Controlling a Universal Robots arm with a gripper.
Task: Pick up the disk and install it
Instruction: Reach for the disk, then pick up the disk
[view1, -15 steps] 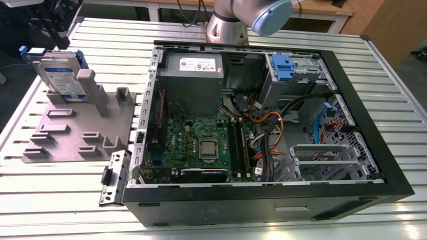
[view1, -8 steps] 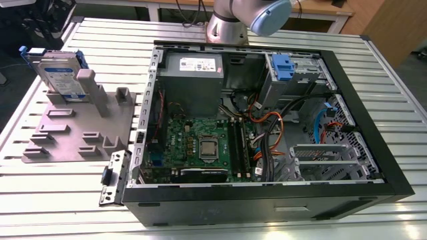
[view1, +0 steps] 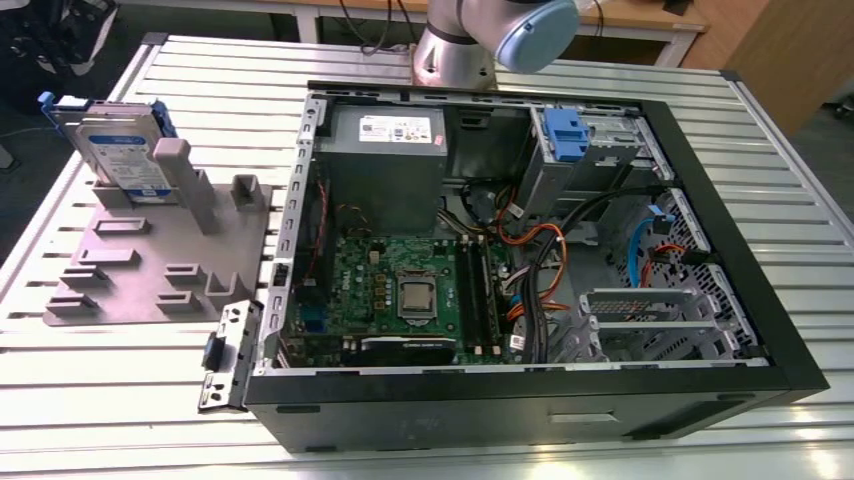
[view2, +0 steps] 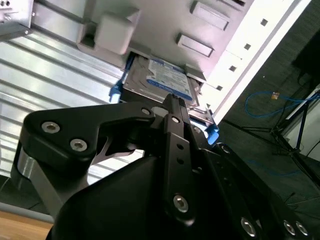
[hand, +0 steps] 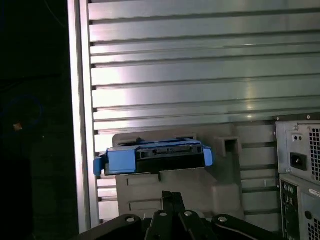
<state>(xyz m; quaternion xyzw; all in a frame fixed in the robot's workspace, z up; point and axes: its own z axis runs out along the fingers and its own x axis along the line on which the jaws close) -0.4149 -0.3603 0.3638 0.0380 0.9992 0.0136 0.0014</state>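
The disk stands upright on edge in a slot at the far corner of the grey pegged plate, on the exterior view's left. Its white-and-blue label and blue side rails are visible. In both wrist views my gripper hangs some way off from the disk, not touching it. The black fingers are shut against each other with nothing between them. The arm rises from the far side of the table.
An open computer case lies on the slatted metal table, showing its motherboard, cables and power supply. A drive bay with a blue clip sits in its far right corner. The case's rear panel is close to the plate.
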